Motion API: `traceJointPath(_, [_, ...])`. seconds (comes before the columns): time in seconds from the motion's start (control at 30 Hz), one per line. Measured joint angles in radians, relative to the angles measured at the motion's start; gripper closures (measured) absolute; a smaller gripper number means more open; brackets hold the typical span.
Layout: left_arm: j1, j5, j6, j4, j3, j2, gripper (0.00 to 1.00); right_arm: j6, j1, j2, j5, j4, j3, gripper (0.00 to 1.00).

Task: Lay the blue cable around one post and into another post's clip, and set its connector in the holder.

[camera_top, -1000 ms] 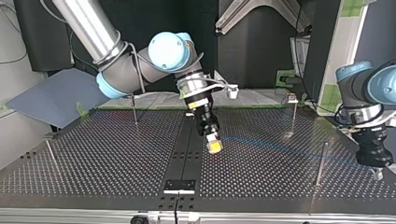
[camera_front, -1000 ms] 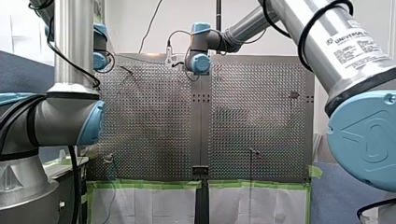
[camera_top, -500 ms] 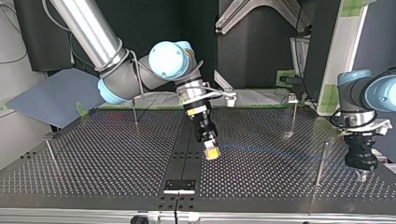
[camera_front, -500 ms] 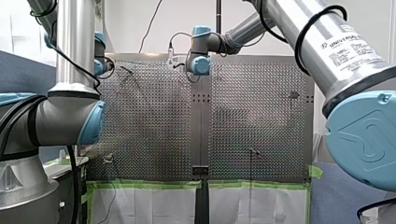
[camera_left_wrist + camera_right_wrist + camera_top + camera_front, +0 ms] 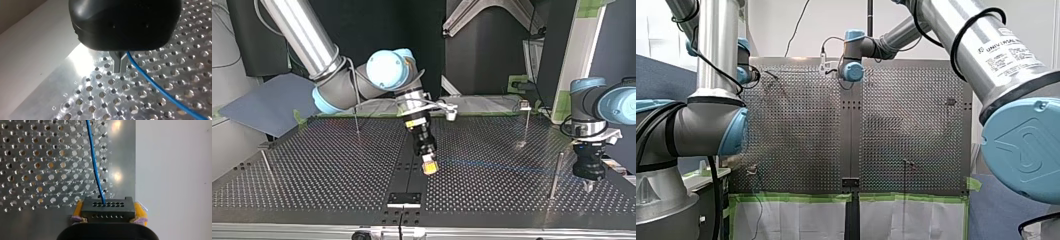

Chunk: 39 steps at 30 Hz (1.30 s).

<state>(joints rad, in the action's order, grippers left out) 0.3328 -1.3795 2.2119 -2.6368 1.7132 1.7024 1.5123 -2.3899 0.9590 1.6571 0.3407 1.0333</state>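
In the right wrist view my right gripper (image 5: pixel 108 207) has its yellow pads (image 5: pixel 78 210) shut on a black connector (image 5: pixel 107 213). The blue cable (image 5: pixel 94 162) leaves the connector and runs ahead over the perforated table. My left gripper (image 5: pixel 120 71) has metal fingers shut on the same blue cable (image 5: pixel 155 85), which trails off beside them. In the top view my right gripper (image 5: pixel 429 165) hangs tilted over the table's middle strip. My left gripper (image 5: pixel 588 185) points down at that view's right, next to a post (image 5: pixel 555 174). A faint blue cable (image 5: pixel 502 166) stretches between the two.
More thin posts stand on the table: one with a clip on top (image 5: pixel 526 120), one at the back (image 5: pixel 356 117) and one at the top view's left (image 5: pixel 264 161). A black holder (image 5: pixel 404 199) sits on the middle strip near the table's (image 5: pixel 312 170) front edge.
My right gripper with the connector has moved toward the top view's left and nearer the holder. My left gripper has shifted toward that view's left, closer to the post beside it.
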Motion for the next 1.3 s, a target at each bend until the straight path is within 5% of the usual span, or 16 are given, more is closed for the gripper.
traceJointPath(0.4, [-0.006,-0.058,-0.057,0.009,0.044,0.0,1.0,-0.001,0.008,-0.004,0.015,-0.036,0.0,1.0])
traceJointPath(0.47, [-0.007,-0.076,-0.066,0.01,0.055,0.0,0.78,-0.001,0.009,-0.008,0.02,-0.044,0.0,1.0])
traceJointPath(0.5, [-0.007,-0.084,-0.069,0.011,0.059,0.0,0.78,-0.001,0.011,-0.01,0.021,-0.048,0.0,1.0])
traceJointPath(0.57, [-0.008,-0.096,-0.073,0.011,0.065,0.0,0.4,-0.002,0.014,-0.018,0.024,-0.058,0.0,1.0])
traceJointPath(0.6, [-0.009,-0.099,-0.073,0.011,0.068,0.0,0.4,-0.002,0.015,-0.021,0.024,-0.062,0.0,1.0])
traceJointPath(0.67, [-0.009,-0.097,-0.07,0.011,0.071,0.0,0.07,-0.003,0.017,-0.029,0.026,-0.074,0.0,1.0])
traceJointPath(0.73, [-0.011,-0.086,-0.06,0.012,0.073,0.001,0.01,-0.002,0.019,-0.036,0.029,-0.087,0.0,1.0])
traceJointPath(1.03, [-0.018,-0.045,-0.005,0.003,0.073,0.02,0.01,-0.007,0.033,-0.065,0.084,-0.154,0.018,1.0])
traceJointPath(1.3, [-0.024,-0.029,0.018,0.011,0.073,0.053,0.01,0.006,0.052,-0.067,0.107,-0.102,0.087,1.0])
